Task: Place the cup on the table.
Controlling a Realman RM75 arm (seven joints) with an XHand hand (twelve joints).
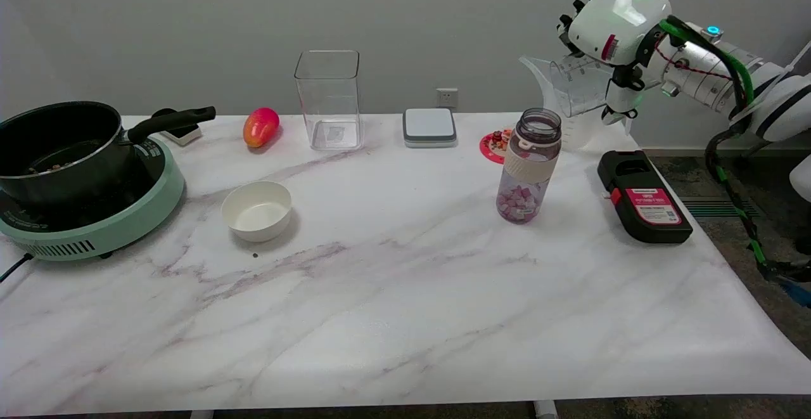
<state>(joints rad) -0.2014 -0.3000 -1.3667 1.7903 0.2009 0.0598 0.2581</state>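
Observation:
The cup (570,83) is a clear plastic measuring cup with printed marks and a plain round rim. My right hand (611,26) holds it in the air at the far right, above the back right corner of the marble table (393,305). The cup is tilted, with its mouth turned to the left. The hand's fingers wrap over the cup's right side and hide that part. Below and to the left of the cup stands an open bottle (529,165) with pink and white pieces in its bottom.
A black box with a red label (643,197) lies below the hand near the right edge. A red coaster (494,146), a grey-white lid (429,127), a clear tall container (328,99), a mango (260,127), a white bowl (256,210) and a pot on a green cooker (76,178) are further left.

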